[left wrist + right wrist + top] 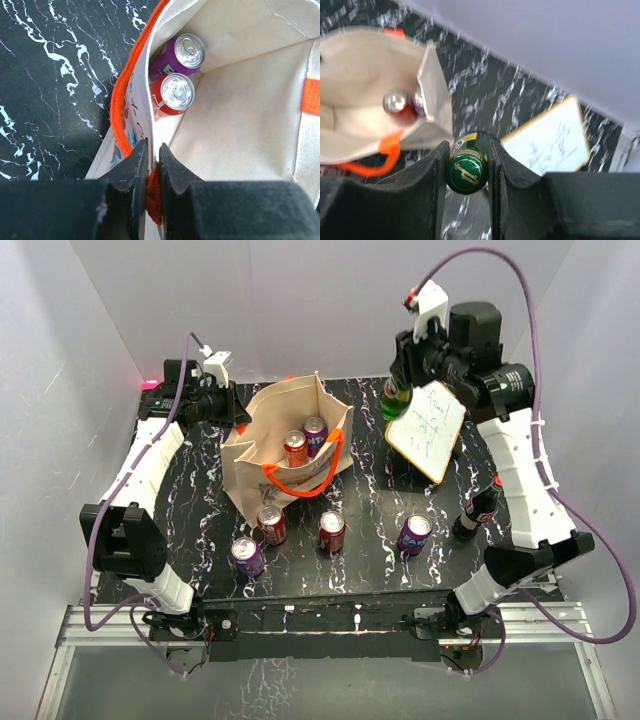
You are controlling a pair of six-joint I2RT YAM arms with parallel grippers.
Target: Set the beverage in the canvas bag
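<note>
Pinched between the jaws of the right gripper (468,157) is a green bottle (466,174), gripped just below its green cap. The left gripper (152,152) is pressed together on the rim of the canvas bag (235,125), with the fabric wall and an orange handle (118,100) caught between its fingers.

A black marbled table (390,495) is seen in the top view. At 11 o'clock from its centre, the canvas bag is stood upright with its mouth open. At 2 o'clock a white board (428,428) with handwriting and a yellowish frame is seen. The green bottle is held at 1 o'clock, outside the bag, between the bag's far right corner and the board. Its base is well clear of the table. At 3 o'clock a dark bottle (480,508) is stood, partly hidden by the right arm.

Inside the bag 2 cans are stood upright and touching, both close against the printed wall: a red can (176,92) and, at its 1 o'clock in the left wrist view, a purple can (187,50). 4 more cans are spread over the table from 7 to 4 o'clock, on the near side of the bag: a left purple can (247,555), a left red can (271,524), a right red can (332,531) and a right purple can (414,534).
</note>
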